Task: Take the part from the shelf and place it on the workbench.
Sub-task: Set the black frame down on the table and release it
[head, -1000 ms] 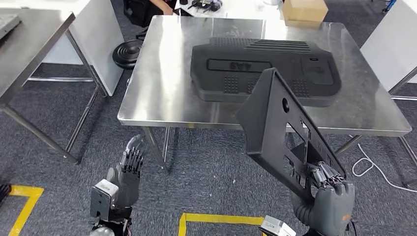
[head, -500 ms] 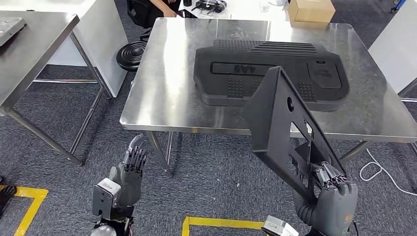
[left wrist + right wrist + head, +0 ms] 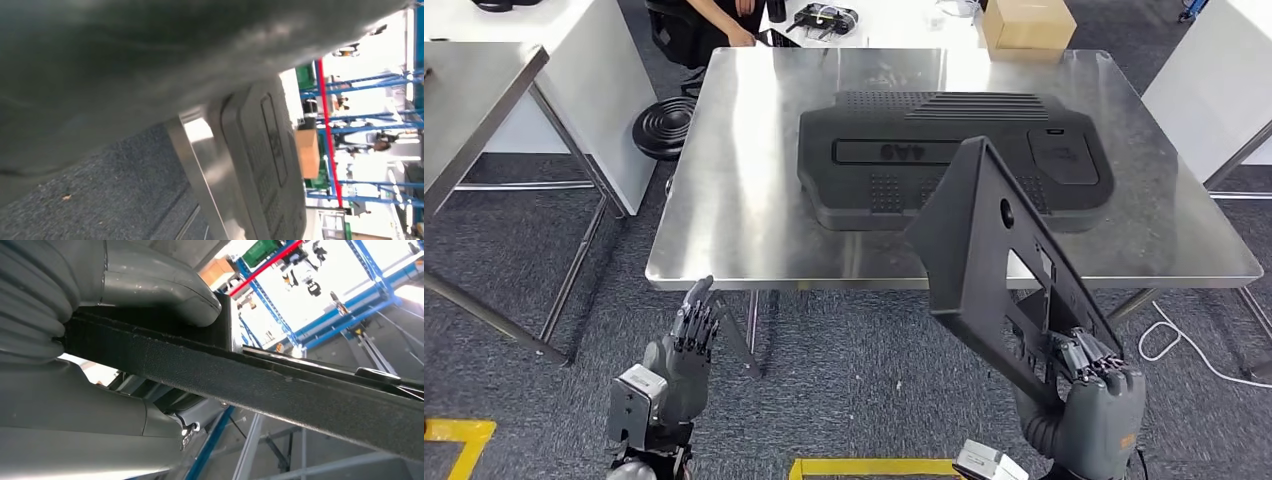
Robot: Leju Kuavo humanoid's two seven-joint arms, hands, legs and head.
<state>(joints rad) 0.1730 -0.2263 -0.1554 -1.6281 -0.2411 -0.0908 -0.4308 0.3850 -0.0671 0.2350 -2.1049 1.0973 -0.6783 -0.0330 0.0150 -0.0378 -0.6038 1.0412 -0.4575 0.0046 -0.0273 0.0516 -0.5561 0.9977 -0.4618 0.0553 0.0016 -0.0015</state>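
Observation:
My right hand (image 3: 1092, 405) grips the lower end of a black triangular plastic part (image 3: 986, 250), held upright in front of the steel workbench (image 3: 744, 180). In the right wrist view the thumb (image 3: 165, 290) presses on the part's dark edge (image 3: 260, 385). The part's upper corner reaches past the bench's near edge in the head view. My left hand (image 3: 682, 350) hangs low at the left over the carpet, fingers straight and holding nothing. A large black moulded cover (image 3: 944, 155) lies flat on the bench; its edge (image 3: 265, 165) shows in the left wrist view.
A cardboard box (image 3: 1027, 22) sits beyond the bench's far edge. Another steel table (image 3: 469, 110) stands at the left, with a black round base (image 3: 662, 125) on the floor between. A person sits at the far top. Yellow floor tape (image 3: 874, 467) runs below.
The whole view has shifted as the camera moved; the workbench now sits closer and more centred. The right hand still holds the part the same way.

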